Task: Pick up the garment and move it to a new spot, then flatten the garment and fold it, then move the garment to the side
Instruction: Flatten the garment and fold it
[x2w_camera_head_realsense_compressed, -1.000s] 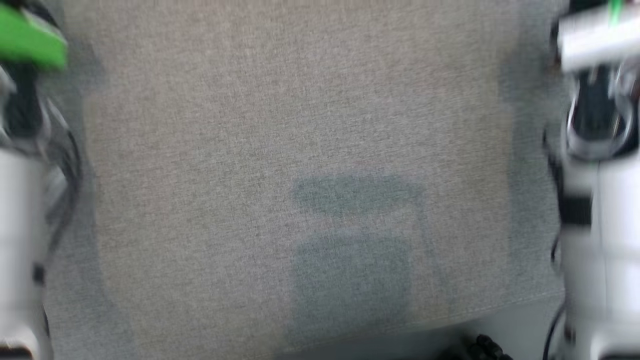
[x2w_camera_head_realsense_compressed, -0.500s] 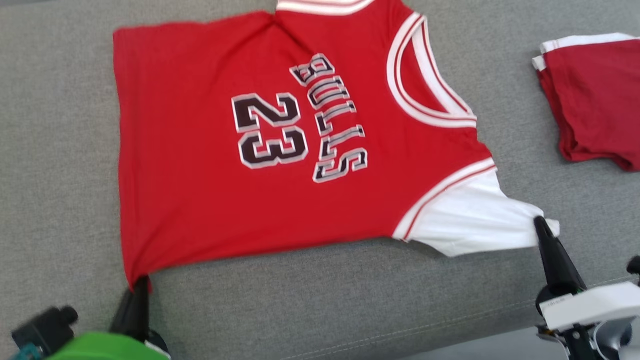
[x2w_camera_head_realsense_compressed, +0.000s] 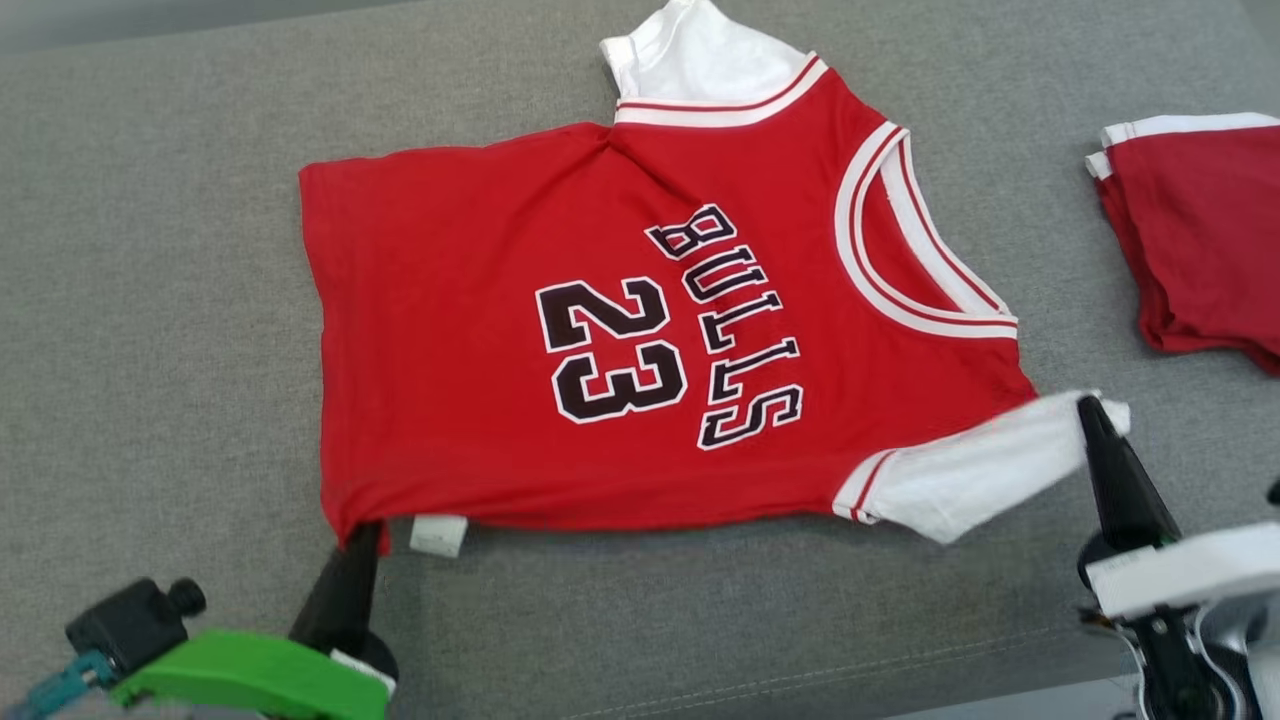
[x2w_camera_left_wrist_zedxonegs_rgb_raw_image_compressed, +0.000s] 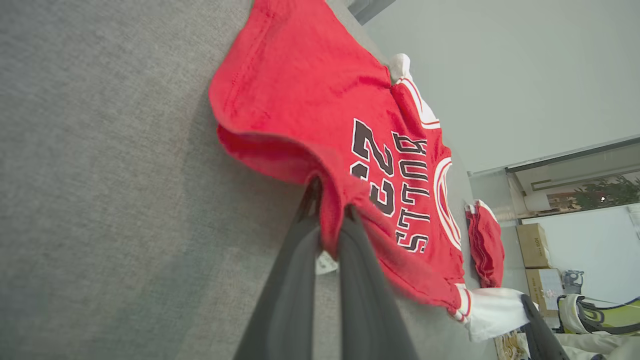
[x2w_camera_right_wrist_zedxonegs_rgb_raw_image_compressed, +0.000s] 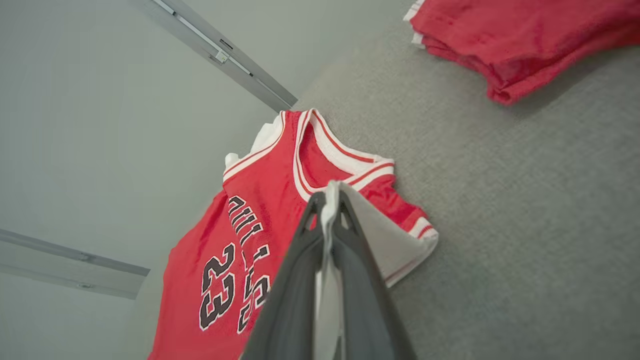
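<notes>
The garment (x2w_camera_head_realsense_compressed: 640, 340) is a red jersey with white sleeves, "BULLS" and "23" on its front, spread face up on the grey fabric surface (x2w_camera_head_realsense_compressed: 150, 300). My left gripper (x2w_camera_head_realsense_compressed: 362, 532) is shut on its near hem corner, and a white label hangs beside the fingers. In the left wrist view the two dark fingers (x2w_camera_left_wrist_zedxonegs_rgb_raw_image_compressed: 300, 260) pinch the red cloth (x2w_camera_left_wrist_zedxonegs_rgb_raw_image_compressed: 300, 100) and lift that corner. My right gripper (x2w_camera_head_realsense_compressed: 1090, 412) is shut on the tip of the near white sleeve (x2w_camera_head_realsense_compressed: 980, 470). The right wrist view shows the white cloth (x2w_camera_right_wrist_zedxonegs_rgb_raw_image_compressed: 327, 210) squeezed between the fingers, the jersey (x2w_camera_right_wrist_zedxonegs_rgb_raw_image_compressed: 240, 240) beyond.
A second red garment (x2w_camera_head_realsense_compressed: 1200, 240), folded with white trim, lies at the right on the same surface, also seen in the right wrist view (x2w_camera_right_wrist_zedxonegs_rgb_raw_image_compressed: 520, 35). The surface's front seam and edge (x2w_camera_head_realsense_compressed: 900, 660) run close to both grippers. Cardboard boxes (x2w_camera_left_wrist_zedxonegs_rgb_raw_image_compressed: 532, 245) stand far off.
My arms have drawn back from the far side and laid the jersey on the bare surface. Since half a second ago the near sleeve and hem corner have drawn in toward the jersey's body.
</notes>
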